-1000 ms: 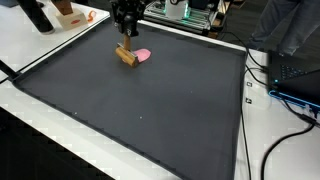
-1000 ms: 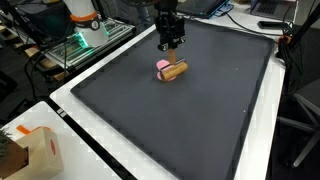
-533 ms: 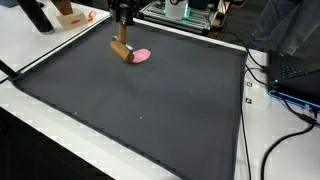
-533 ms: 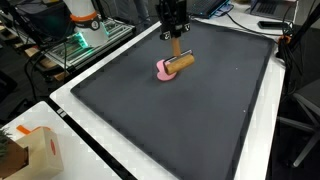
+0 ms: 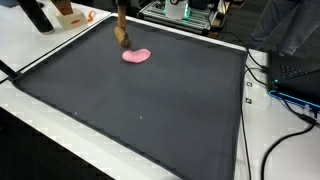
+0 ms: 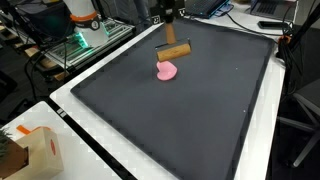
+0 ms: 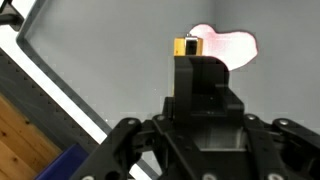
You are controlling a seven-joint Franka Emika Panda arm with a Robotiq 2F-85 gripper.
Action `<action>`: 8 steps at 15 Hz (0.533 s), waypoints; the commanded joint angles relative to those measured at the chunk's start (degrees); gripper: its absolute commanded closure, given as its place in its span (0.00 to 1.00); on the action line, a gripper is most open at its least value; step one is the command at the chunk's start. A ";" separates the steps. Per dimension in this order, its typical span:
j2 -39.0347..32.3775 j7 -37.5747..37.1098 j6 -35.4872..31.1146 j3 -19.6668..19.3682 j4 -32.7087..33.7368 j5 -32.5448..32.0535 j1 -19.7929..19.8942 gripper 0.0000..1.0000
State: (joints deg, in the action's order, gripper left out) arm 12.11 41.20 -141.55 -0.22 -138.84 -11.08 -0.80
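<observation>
Roller [image 6: 176, 51] clamped between jaws, hanging clear of pink blob [image 6: 166, 71]

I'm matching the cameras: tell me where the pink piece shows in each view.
In an exterior view: the pink piece lies upper left of centre on the black mat, below and right of the wooden roller.
In an exterior view: upper middle, just under the roller.
Wrist view: top, right of centre, beside the roller.
Shared landmark: the wooden roller.
</observation>
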 commanded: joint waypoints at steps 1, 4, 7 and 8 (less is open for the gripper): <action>0.19 -1.18 1.90 -0.99 0.81 0.82 -0.69 0.51; 0.28 -2.74 3.21 -1.30 1.68 1.52 -0.64 0.51; 0.27 -3.07 3.36 -1.30 1.69 1.55 -0.64 0.51; 0.27 -3.09 3.38 -1.30 1.69 1.55 -0.64 0.51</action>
State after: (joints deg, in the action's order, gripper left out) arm 12.38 38.29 -138.31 -0.91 -137.24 -9.31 -0.78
